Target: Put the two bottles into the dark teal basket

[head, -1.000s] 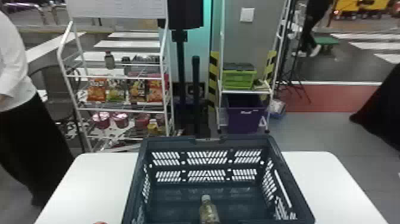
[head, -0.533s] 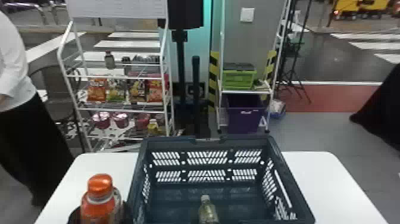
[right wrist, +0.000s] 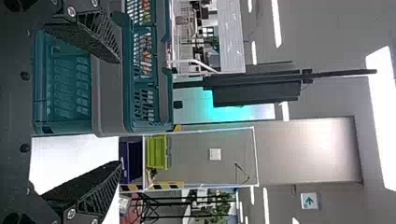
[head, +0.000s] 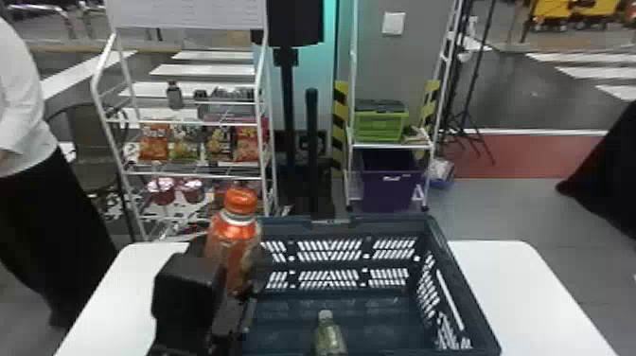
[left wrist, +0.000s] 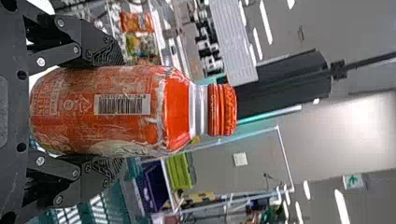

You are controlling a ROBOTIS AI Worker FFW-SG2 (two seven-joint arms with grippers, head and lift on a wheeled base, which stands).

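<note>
"Orange bottle (head: 232, 241) above the white bench (head: 511, 274), two racks (head: 189, 175) behind?"

"Yes, left gripper (head: 232, 279) jaws clamped round it, near one teal basket (head: 397, 229) holding bottle two (head: 330, 337)."

"Right gripper (right wrist: 119, 112)?"

"Jaws wide apart."

One dark teal basket (head: 388, 229): open-topped, upright, slotted walls. One orange bottle (left wrist: 126, 111): orange cap on, held upright by me at the basket's left side. One yellowish-green bottle (head: 330, 338): pale cap on, inside the basket.
</note>
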